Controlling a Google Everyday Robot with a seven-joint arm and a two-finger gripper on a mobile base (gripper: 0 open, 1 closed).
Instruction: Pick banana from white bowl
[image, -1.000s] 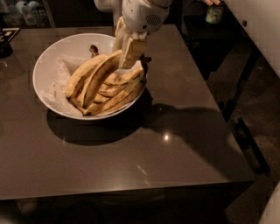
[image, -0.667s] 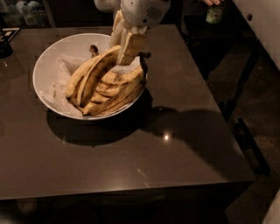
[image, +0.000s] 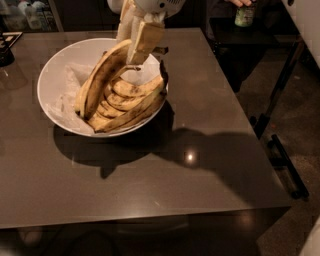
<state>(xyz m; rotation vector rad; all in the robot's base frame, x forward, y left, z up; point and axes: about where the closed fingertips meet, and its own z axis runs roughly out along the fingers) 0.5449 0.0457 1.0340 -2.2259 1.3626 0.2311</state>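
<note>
The white bowl (image: 70, 52) stands on the far left part of the dark table (image: 200, 165), lined with crumpled white paper (image: 67, 87). My gripper (image: 134, 47) hangs over the bowl's far rim and is shut on the upper end of the banana (image: 102, 77), a long speckled yellow one. The banana is tilted steeply, its lower end still resting among the pile at the bowl's left side. Several other bananas (image: 131, 100) lie in the bowl under and to the right of it.
A green bottle (image: 245, 15) is held by a hand beyond the table's far right corner. A dark object (image: 6, 50) sits at the far left edge. A black metal frame (image: 285, 160) stands on the floor to the right.
My gripper has risen with the banana's end in it. The banana has tipped up a little more, from a slant to a steeper one.
</note>
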